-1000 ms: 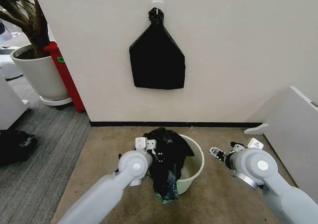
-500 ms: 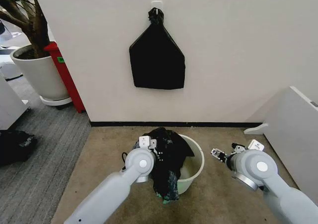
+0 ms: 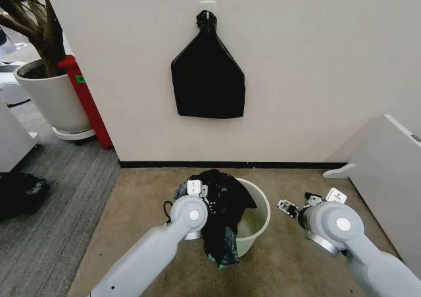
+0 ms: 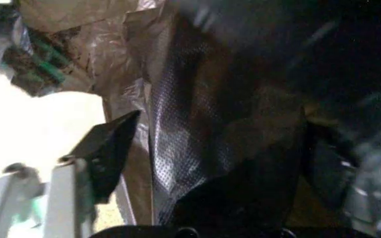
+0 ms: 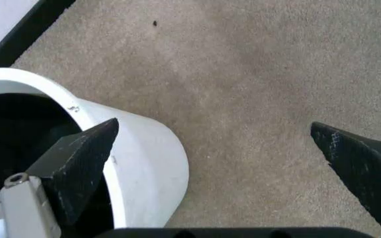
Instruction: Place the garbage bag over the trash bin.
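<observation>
The trash bin (image 3: 258, 211), a small cream-white bucket, stands on the tan carpet (image 3: 296, 257) just in front of the wall's black baseboard (image 3: 223, 164). The garbage bag (image 3: 220, 208), black and crinkled, is heaped over the bin's rim from about 8 to 12 o'clock and hangs down the outside at its 7 o'clock side, while the rim from roughly 1 to 5 o'clock is bare and the pale inside wall shows there. The left gripper (image 3: 197, 190) sits at the bin's 9 o'clock edge, pressed up against the bag; in the left wrist view the glossy film (image 4: 197, 129) lies right between and across the dark fingertips (image 4: 107, 148), but they are still wide open, not clenched on it. The right gripper (image 3: 288, 206) hovers at the bin's 3 o'clock side, apart from it; in the right wrist view its two black fingers (image 5: 78, 163) are spread wide with nothing between them, one of them over the bin's wall (image 5: 147, 163). On the wall above hangs a flat black bundle (image 3: 208, 76) with a knotted top.
</observation>
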You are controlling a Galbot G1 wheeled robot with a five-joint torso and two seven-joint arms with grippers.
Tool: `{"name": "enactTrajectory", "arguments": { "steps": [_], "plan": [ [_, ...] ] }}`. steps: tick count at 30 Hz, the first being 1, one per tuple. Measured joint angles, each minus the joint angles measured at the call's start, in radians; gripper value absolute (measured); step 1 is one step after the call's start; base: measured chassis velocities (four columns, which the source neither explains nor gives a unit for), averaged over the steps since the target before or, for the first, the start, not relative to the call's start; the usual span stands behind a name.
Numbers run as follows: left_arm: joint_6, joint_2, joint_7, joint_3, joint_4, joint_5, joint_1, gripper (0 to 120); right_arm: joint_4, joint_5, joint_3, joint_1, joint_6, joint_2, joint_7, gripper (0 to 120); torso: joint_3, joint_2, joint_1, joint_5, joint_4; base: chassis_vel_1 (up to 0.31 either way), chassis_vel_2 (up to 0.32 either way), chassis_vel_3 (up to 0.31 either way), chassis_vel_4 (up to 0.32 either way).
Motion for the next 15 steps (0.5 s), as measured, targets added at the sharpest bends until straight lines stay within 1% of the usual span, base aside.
{"name": "enactTrajectory", "arguments": {
  "steps": [2,3,4,5,7,8,9,10,11,12,15],
  "plan": [
    [-0.001,-0.004,-0.022,0.0,0.0,-0.016,-0.001,68,-0.002,-0.002,0.0,0.0,0.0,0.0,0.0,100,0.0,0.0,0.0,0.0,0.0,0.0,0.0,0.0,0.0],
    [-0.001,-0.006,-0.026,0.0,0.0,-0.02,-0.001,64,-0.002,-0.002,0.001,0.0,0.0,0.0,0.0,100,0.0,0.0,0.0,0.0,0.0,0.0,0.0,0.0,0.0],
    [-0.001,-0.006,-0.026,0.0,0.0,-0.02,-0.001,64,-0.002,-0.002,0.001,0.0,0.0,0.0,0.0,100,0.0,0.0,0.0,0.0,0.0,0.0,0.0,0.0,0.0],
    [-0.002,-0.007,-0.029,0.001,-0.001,-0.022,-0.002,58,-0.002,-0.003,0.001,0.0,0.0,0.0,0.0,100,0.0,0.0,0.0,0.0,0.0,0.0,0.0,0.0,0.0],
    [-0.004,-0.009,-0.033,0.002,-0.001,-0.024,-0.004,52,-0.002,-0.004,0.003,-0.001,-0.001,-0.001,-0.001,100,0.0,0.0,0.0,-0.0001,0.0,0.0,0.0,0.0,0.0],
    [-0.005,-0.009,-0.034,0.003,-0.001,-0.025,-0.004,50,-0.002,-0.005,0.003,-0.002,-0.001,-0.001,-0.001,100,0.0,0.0,0.0,-0.0001,0.0,0.0,0.0,0.0,0.0],
    [-0.007,-0.01,-0.035,0.003,-0.001,-0.025,-0.005,43,-0.002,-0.006,0.004,-0.002,-0.001,-0.001,0.0,100,0.0,0.0,0.0,-0.0001,0.0,0.0,0.0,0.0,0.0],
    [-0.007,-0.01,-0.036,0.003,-0.001,-0.025,-0.005,41,-0.002,-0.006,0.004,-0.002,-0.001,-0.001,-0.001,100,0.0,0.0,0.0,-0.0001,0.0,0.0,0.0,0.0,0.0],
    [-0.009,-0.011,-0.039,0.004,-0.001,-0.025,-0.006,35,-0.001,-0.008,0.004,-0.004,-0.001,-0.002,-0.001,100,0.0,0.0,0.0,-0.0001,0.0,0.0,0.0,0.0,0.0],
    [-0.009,-0.011,-0.039,0.004,-0.001,-0.025,-0.006,35,-0.001,-0.008,0.004,-0.004,-0.001,-0.002,-0.001,100,0.0,0.0,0.0,-0.0001,0.0,0.0,0.0,0.0,0.0],
    [-0.021,-0.013,-0.06,0.011,-0.01,-0.026,-0.009,20,0.0,-0.012,0.006,-0.007,-0.003,-0.003,-0.001,100,0.0,0.0,0.0,-0.0001,0.0,0.0,0.0,0.0,0.0]
  ]
}}
